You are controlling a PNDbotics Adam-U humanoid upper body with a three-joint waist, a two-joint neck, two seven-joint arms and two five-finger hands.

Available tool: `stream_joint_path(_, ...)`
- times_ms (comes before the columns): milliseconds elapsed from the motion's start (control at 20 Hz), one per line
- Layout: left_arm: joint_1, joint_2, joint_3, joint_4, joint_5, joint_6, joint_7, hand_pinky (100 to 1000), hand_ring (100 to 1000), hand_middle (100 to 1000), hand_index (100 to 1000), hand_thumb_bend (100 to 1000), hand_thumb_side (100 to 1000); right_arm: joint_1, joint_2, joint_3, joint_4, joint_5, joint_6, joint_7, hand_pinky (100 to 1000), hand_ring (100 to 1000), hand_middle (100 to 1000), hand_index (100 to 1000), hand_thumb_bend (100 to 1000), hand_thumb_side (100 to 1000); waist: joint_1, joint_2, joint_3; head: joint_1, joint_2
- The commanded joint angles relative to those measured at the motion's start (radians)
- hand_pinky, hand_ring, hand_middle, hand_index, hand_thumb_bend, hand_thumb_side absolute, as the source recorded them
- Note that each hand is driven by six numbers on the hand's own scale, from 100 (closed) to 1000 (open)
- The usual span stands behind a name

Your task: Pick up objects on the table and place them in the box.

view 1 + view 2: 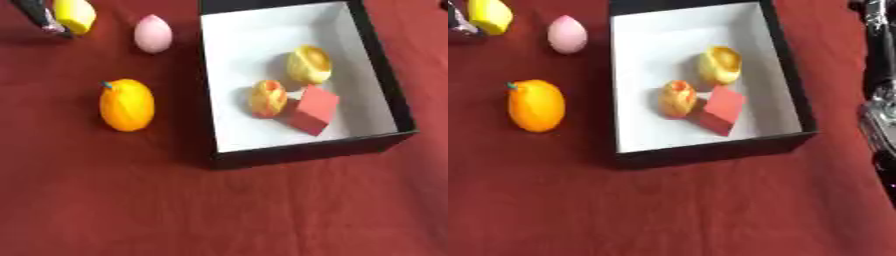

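Note:
A black box [297, 152] with a white floor stands right of centre. Inside it lie a yellow round fruit [309, 64], an orange-yellow round thing [268, 98] and a red cube [313, 109]. On the red cloth to the left of the box lie an orange fruit [127, 105] and a pink egg-shaped thing [153, 33]. A yellow thing [75, 15] shows at the top left corner, with a dark part of my left hand [42, 16] right beside it. Black and silver parts of my right arm and hand [880, 75] run along the right edge, apart from the box.
The red tablecloth [219, 210] spreads wide and bare in front of the box. The box's far wall is cut off by the top edge of the view.

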Motion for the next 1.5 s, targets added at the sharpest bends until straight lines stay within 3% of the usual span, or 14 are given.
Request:
stream_joint_path(50, -0.025, 0.029, 0.020, -0.005, 0.012, -0.001, 0.025, 792, 849, 799, 818, 592, 100, -0.017, -0.014, -0.003, -0.006, 0.006, -0.001, 0.007, 962, 810, 868, 921, 100, 734, -0.001, -0.018, -0.005, 0.007, -0.002)
stream_joint_path(150, -0.029, 0.029, 0.020, -0.003, 0.018, 0.001, 0.027, 790, 846, 791, 813, 573, 100, -0.020, -0.014, -0.003, -0.005, 0.005, -0.001, 0.009, 962, 810, 868, 921, 100, 735, -0.001, -0.013, -0.009, 0.009, -0.002)
stream_joint_path(250, -0.031, 0.026, 0.018, 0.000, 0.017, 0.004, 0.024, 772, 819, 738, 768, 490, 100, -0.023, -0.012, -0.001, -0.005, 0.004, -0.001, 0.011, 962, 810, 868, 921, 100, 736, 0.000, -0.009, -0.014, 0.012, -0.002)
stream_joint_path(350, -0.032, 0.023, 0.018, 0.003, 0.019, 0.008, 0.017, 756, 796, 705, 714, 401, 112, -0.023, -0.011, -0.002, -0.003, 0.004, -0.001, 0.010, 962, 810, 869, 921, 100, 736, 0.001, -0.006, -0.017, 0.012, -0.002)
stream_joint_path(400, -0.033, 0.023, 0.018, 0.004, 0.023, 0.011, 0.013, 737, 773, 674, 662, 300, 141, -0.022, -0.012, -0.003, -0.003, 0.004, -0.001, 0.009, 962, 810, 869, 921, 100, 735, 0.001, -0.005, -0.017, 0.012, -0.002)
stream_joint_path(500, -0.034, 0.023, 0.018, -0.001, 0.034, 0.015, 0.003, 707, 748, 647, 613, 199, 167, -0.020, -0.014, -0.005, -0.001, 0.005, -0.002, 0.007, 962, 810, 869, 921, 100, 734, 0.002, -0.006, -0.016, 0.009, -0.002)
stream_joint_path(750, -0.046, 0.036, 0.003, -0.072, 0.092, 0.004, -0.010, 699, 738, 647, 615, 178, 112, -0.014, -0.021, -0.010, -0.001, 0.004, -0.004, 0.002, 962, 810, 869, 922, 100, 730, 0.003, -0.018, -0.009, 0.000, -0.002)
stream_joint_path(1000, -0.068, 0.031, -0.050, -0.185, 0.179, -0.038, -0.050, 689, 727, 644, 618, 209, 100, -0.022, -0.023, -0.014, -0.007, 0.001, -0.006, 0.003, 962, 811, 868, 922, 100, 718, 0.006, -0.040, -0.002, -0.016, -0.002)
stream_joint_path(1250, -0.062, 0.014, -0.153, -0.336, 0.328, -0.093, -0.120, 682, 717, 639, 619, 235, 100, -0.031, -0.021, -0.014, -0.009, -0.003, -0.007, 0.007, 961, 811, 869, 922, 100, 712, 0.004, -0.062, -0.003, -0.038, -0.002)
stream_joint_path(1500, -0.051, 0.007, -0.262, -0.494, 0.506, -0.105, -0.193, 668, 705, 636, 621, 241, 100, -0.031, -0.023, -0.019, -0.005, -0.008, -0.008, 0.006, 961, 812, 869, 922, 100, 705, 0.009, -0.087, 0.001, -0.045, -0.002)
